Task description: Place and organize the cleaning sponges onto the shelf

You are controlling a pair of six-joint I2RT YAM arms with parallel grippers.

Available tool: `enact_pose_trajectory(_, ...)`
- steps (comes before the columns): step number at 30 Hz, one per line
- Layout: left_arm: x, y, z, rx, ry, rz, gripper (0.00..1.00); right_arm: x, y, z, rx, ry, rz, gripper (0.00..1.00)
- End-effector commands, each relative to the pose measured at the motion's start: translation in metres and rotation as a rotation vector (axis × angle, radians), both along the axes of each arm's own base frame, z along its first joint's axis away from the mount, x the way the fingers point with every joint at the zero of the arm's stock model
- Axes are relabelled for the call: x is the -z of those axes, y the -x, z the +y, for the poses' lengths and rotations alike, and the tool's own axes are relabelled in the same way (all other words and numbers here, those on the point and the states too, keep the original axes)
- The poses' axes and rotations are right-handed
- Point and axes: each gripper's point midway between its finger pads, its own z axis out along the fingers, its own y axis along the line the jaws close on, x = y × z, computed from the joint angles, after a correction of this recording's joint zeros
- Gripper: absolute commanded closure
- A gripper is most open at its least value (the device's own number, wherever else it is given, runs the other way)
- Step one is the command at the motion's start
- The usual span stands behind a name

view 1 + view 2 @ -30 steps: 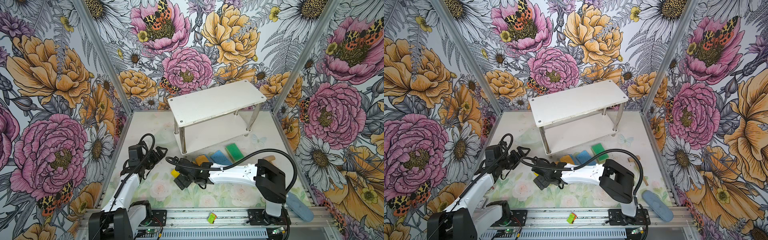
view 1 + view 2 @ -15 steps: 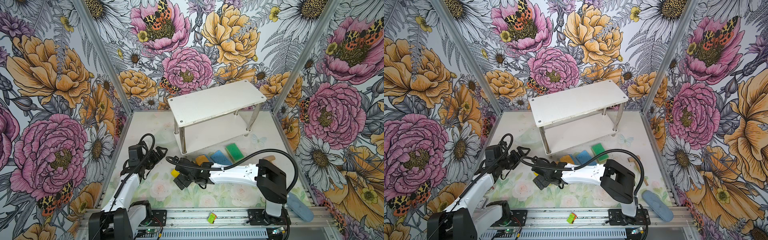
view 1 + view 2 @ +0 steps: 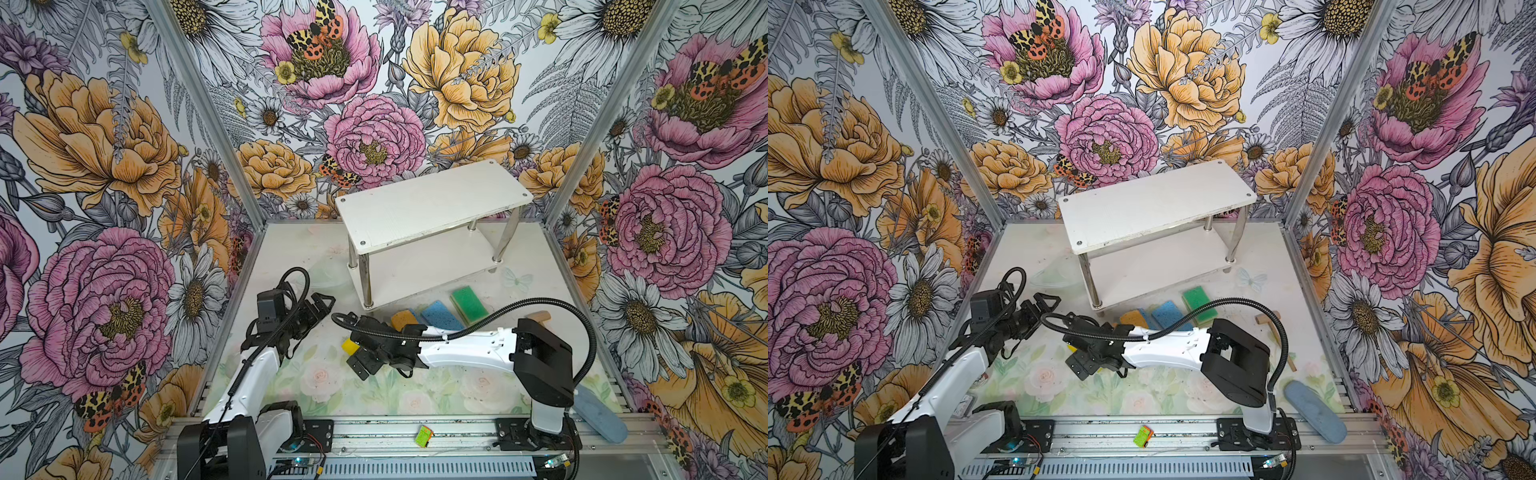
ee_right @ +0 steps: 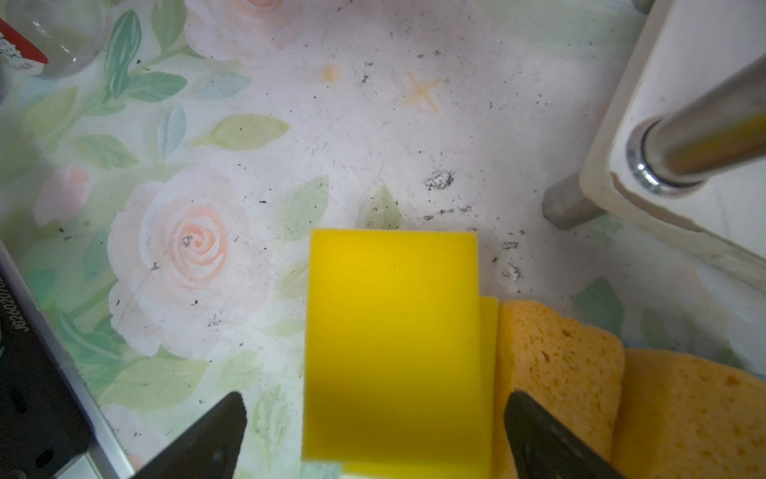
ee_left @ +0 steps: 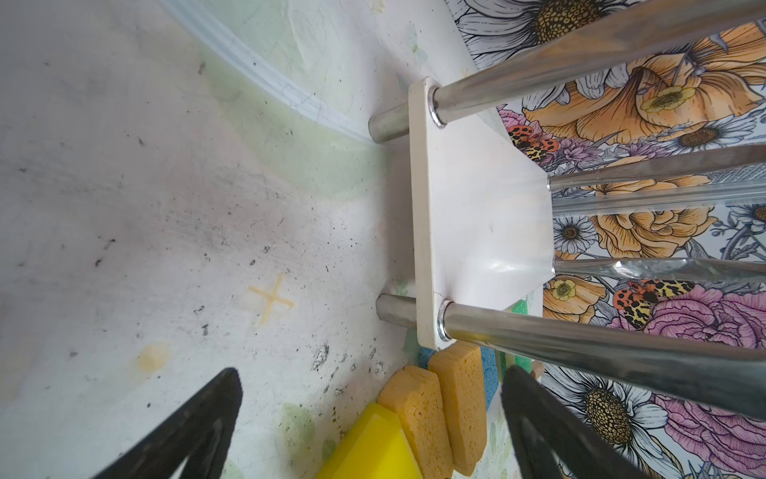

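Two arms sat low. Our left gripper (image 5: 369, 381) hung empty, jaws apart, facing the shelf (image 5: 476, 215). Our right gripper (image 4: 373, 398), jaws wide, straddled the stacked yellow sponges (image 4: 393, 311), probably to lift them. The orange sponges (image 4: 555, 352), blue sponge (image 3: 440, 314) and green sponge (image 3: 468, 302) lay rightward, off the shelf. A scuffed floral mat (image 3: 316, 382) and flowered walls (image 3: 104, 145) enclosed us.

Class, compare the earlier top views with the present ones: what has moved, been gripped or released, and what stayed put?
Nothing visibly moved. The right gripper stays poised, jaws open, astride the yellow sponge. The left gripper stays open and empty, and the shelf remains bare.
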Motion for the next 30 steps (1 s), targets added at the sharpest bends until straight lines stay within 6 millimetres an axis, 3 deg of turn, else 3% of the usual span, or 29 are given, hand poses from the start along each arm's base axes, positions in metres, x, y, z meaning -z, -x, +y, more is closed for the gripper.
enact_pose_trajectory(1, -0.005, -0.004, 0.0, 0.009, 0.005, -0.028, 0.01, -0.002, -0.003, 0.003, -0.012, 0.004, -0.012, 0.0)
enact_pose_trajectory(30, -0.004, -0.004, 0.0, 0.009, 0.004, -0.024, 0.01, 0.012, -0.011, -0.001, -0.003, -0.005, 0.015, 0.03)
